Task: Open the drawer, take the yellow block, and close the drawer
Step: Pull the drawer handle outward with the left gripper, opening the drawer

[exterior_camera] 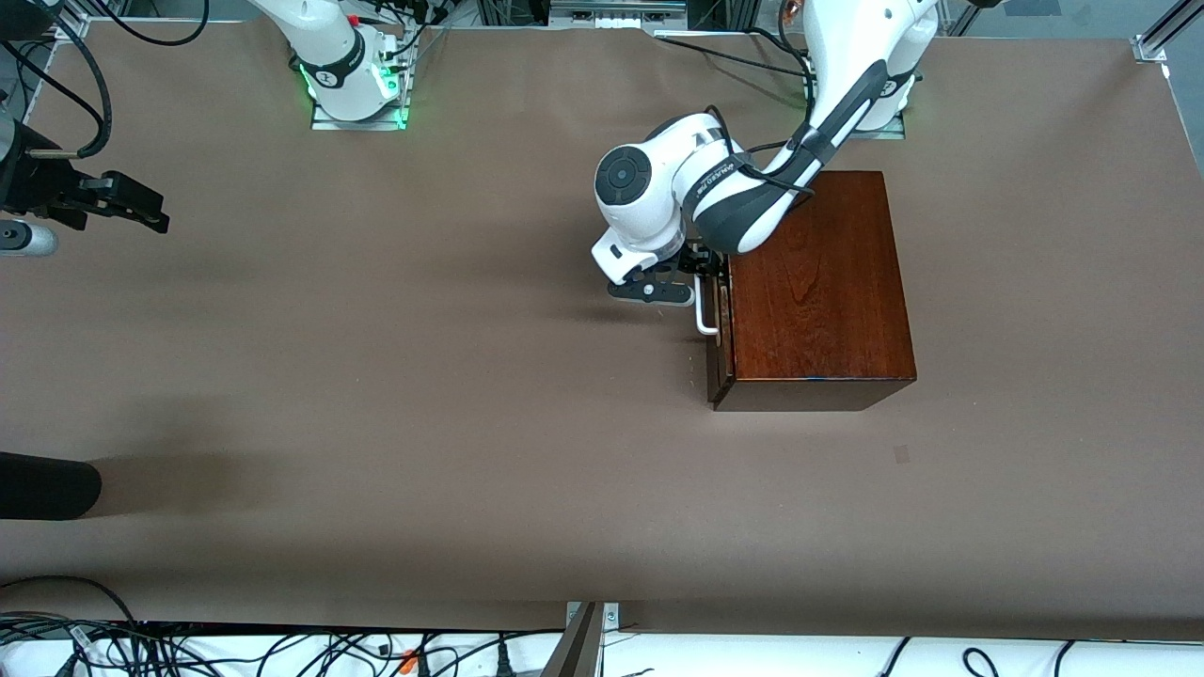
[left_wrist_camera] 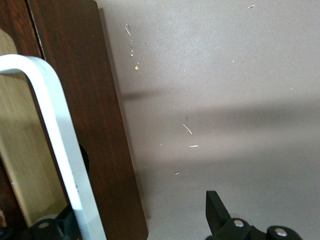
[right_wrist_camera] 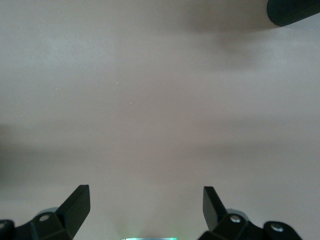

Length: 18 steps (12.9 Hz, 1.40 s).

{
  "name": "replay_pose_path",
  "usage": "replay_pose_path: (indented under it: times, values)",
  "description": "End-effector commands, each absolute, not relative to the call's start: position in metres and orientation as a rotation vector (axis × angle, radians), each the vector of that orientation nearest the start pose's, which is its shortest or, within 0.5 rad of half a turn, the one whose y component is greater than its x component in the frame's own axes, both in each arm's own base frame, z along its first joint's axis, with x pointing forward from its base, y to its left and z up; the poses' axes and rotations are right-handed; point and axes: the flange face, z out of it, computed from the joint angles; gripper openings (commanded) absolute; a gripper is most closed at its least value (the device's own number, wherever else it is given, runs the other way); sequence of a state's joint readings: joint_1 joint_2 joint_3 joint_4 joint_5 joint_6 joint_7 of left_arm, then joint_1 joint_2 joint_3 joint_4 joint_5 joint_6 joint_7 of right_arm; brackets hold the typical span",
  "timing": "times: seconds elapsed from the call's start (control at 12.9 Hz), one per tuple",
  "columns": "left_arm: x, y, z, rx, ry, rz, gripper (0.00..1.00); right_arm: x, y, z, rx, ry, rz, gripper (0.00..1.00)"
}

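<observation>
Left gripper [exterior_camera: 691,282] at the drawer [exterior_camera: 721,324] front, fingers [left_wrist_camera: 220,215] spread wide astride the white handle [left_wrist_camera: 60,150], whose long axis crosses the gap; drawer barely ajar, yellow block unseen; right gripper [right_wrist_camera: 145,210] waits wide open over bare bench [exterior_camera: 376,376].

1. Wooden box [exterior_camera: 818,282]: dk red-brown wood, visible grain, glossy varnish.
2. Drawer [left_wrist_camera: 95,125]: dk stained front, smooth; inside pale bare wood, matt.
3. Handle [left_wrist_camera: 60,145]: white, smooth, slight sheen.
4. Table [exterior_camera: 376,376]: brown, matt, w/ small specks.
</observation>
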<state>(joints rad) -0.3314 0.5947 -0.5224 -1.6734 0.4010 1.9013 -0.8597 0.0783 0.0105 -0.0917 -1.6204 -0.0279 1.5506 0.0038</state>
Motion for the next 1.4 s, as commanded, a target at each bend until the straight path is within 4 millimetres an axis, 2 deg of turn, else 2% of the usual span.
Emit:
replay_pose_path:
  times: [0.0, 0.16, 0.31, 0.54, 0.7, 1.01, 1.32]
  values:
    - [0.468, -0.457, 0.273, -2.915, 0.195, 0.133, 1.0, 0.55, -0.011, 0.601, -3.167, 0.046, 0.124, 1.0]
    - [0.471, -0.463, 0.278, -2.953, 0.193, 0.102, 1.0, 0.55, -0.011, 0.601, -3.167, 0.046, 0.124, 1.0]
    - [0.463, -0.473, 0.27, -2.957, 0.223, 0.109, 1.0, 0.55, -0.011, 0.601, -3.167, 0.046, 0.124, 1.0]
    - [0.462, -0.487, 0.268, -3.003, 0.227, 0.092, 1.0, 0.55, -0.011, 0.601, -3.167, 0.046, 0.124, 1.0]
    - [0.466, -0.495, 0.277, -3.036, 0.222, 0.066, 1.0, 0.55, -0.011, 0.601, -3.167, 0.046, 0.124, 1.0]
    - [0.464, -0.521, 0.28, -3.068, 0.253, 0.051, 1.0, 0.55, -0.011, 0.601, -3.167, 0.046, 0.124, 1.0]
    - [0.467, -0.525, 0.289, -3.09, 0.241, 0.047, 1.0, 0.55, -0.011, 0.601, -3.167, 0.044, 0.124, 1.0]
